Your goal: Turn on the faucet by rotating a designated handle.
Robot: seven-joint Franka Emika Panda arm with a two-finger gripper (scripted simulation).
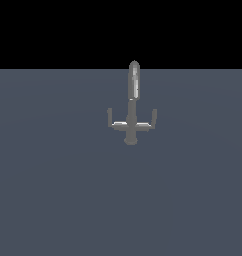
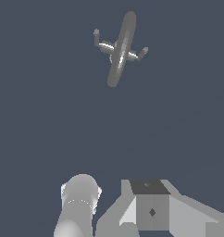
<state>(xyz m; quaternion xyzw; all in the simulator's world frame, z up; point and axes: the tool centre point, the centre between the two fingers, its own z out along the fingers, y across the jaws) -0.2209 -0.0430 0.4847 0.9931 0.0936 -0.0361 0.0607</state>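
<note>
We see the faucet upright mid-worktop, toward the far edge, handles untouched. Our tool sits well apart, not reaching yet; finger spread can't be told.

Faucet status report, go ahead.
Gripper well clear of faucet, jaw state unreadable. Faucet upright on grey floor, untouched. Nothing between them.

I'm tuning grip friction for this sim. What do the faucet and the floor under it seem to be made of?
The faucet looks like grey polished metal: bright streaks glint along its spout and crossbar. The floor looks matte, flat blue-grey with no glints or texture; its material cannot be told.
</note>
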